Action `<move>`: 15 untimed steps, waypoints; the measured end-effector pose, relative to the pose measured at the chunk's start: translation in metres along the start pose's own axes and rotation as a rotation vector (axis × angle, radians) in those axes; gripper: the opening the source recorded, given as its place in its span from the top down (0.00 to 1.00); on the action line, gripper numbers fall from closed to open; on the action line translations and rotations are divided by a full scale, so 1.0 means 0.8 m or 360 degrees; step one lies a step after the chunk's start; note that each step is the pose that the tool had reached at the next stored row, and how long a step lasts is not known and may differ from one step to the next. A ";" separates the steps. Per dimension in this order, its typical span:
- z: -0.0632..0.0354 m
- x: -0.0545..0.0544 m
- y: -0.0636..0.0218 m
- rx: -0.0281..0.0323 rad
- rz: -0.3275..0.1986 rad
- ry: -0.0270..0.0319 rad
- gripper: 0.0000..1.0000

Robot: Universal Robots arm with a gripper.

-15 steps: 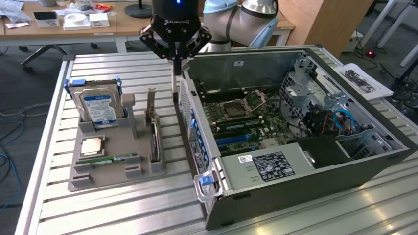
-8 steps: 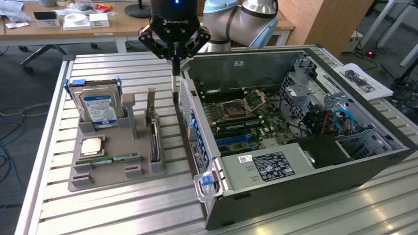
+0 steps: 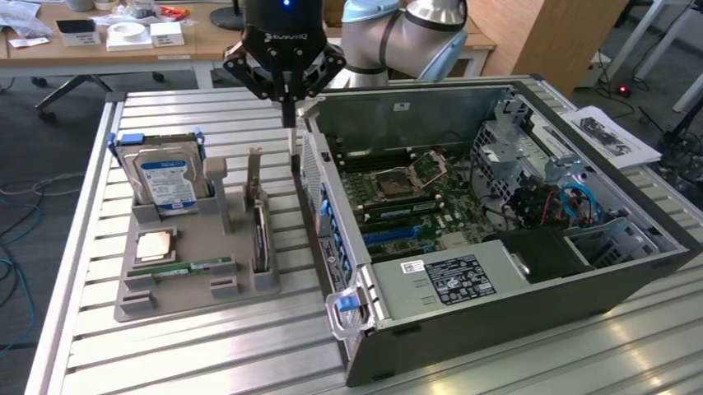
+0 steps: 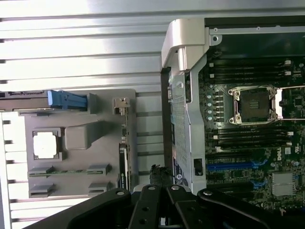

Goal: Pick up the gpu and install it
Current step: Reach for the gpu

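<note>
The gripper [image 3: 289, 120] is seen hanging above the slatted metal table [image 3: 165, 354], in the gap between the grey holder tray [image 3: 165, 306] and the rear corner of the open computer case [image 3: 549, 304]. Its fingers are drawn together into a single narrow tip, and nothing is gripped between them. The gpu [image 3: 262, 237] is not held. It is stood on edge in a slot along the side of the holder tray nearest the case, with its silver end bracket raised at the end closest to the gripper. In the wrist view the gpu [image 4: 123, 164] is seen edge-on as a thin dark strip beside the tray's grey blocks. No contact is made between gripper and card; the tip is placed higher than the bracket and just beyond it, close to the case wall. Elsewhere on the tray, a hard drive [image 3: 165, 179] with a blue label is propped upright, a processor chip [image 3: 154, 245] is laid flat, and a memory stick [image 3: 184, 267] is laid in front of it. The motherboard [image 3: 407, 197] is exposed inside the case.
</note>
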State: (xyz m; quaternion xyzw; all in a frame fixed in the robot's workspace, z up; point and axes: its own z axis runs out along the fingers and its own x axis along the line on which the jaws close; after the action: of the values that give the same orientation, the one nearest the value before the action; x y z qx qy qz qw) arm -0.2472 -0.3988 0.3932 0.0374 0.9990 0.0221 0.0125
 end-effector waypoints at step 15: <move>-0.001 0.039 -0.003 0.00000 0.0000 -0.00001 0.89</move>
State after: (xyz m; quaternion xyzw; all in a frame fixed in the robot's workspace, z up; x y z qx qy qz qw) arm -0.2781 -0.3988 0.3930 0.0374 0.9990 0.0221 0.0125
